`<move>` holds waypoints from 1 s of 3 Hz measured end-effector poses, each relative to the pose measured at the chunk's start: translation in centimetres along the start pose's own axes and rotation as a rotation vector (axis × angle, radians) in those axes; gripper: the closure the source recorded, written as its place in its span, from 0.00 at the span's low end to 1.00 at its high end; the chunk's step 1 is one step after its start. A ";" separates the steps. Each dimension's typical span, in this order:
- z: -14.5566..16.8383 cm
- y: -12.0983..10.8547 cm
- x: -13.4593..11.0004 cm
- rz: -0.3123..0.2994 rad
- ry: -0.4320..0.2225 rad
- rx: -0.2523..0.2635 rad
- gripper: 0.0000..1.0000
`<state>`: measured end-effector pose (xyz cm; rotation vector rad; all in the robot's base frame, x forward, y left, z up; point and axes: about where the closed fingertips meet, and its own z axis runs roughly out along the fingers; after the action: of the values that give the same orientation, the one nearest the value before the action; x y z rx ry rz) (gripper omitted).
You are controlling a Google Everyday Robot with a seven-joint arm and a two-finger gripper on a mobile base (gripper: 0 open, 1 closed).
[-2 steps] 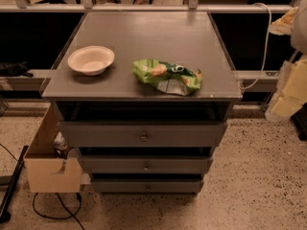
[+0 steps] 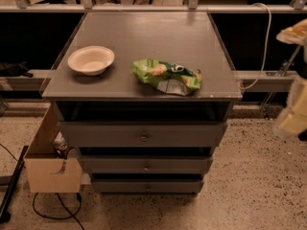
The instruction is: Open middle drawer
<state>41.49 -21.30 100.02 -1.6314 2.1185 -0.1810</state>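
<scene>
The grey cabinet has three drawers stacked in its front. The middle drawer [image 2: 144,165] is a wide, shallow grey front with a small round knob [image 2: 146,166]. It sits between the taller top drawer [image 2: 142,134] and the smaller bottom drawer [image 2: 146,186], and its front looks closed. My arm with the gripper [image 2: 293,32] shows as blurred cream shapes at the right edge. It is well to the right of the cabinet, apart from all drawers.
On the cabinet top [image 2: 144,32] stand a white bowl [image 2: 91,60] and a green snack bag [image 2: 167,75]. A cardboard box [image 2: 50,169] stands on the floor at the cabinet's left, with black cables. A white cable [image 2: 266,42] hangs at the back right.
The cream arm parts at the right edge have shifted and now look blurred. The cabinet, drawers, bowl and bag have not moved.
</scene>
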 end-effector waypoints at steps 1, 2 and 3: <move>0.1 3.5 2.2 0.030 -0.088 0.047 0.00; 2.6 7.1 4.1 0.072 -0.186 0.036 0.00; 7.0 9.9 3.8 0.106 -0.314 -0.046 0.00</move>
<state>35.01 -20.79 89.13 -1.4581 1.9715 0.1500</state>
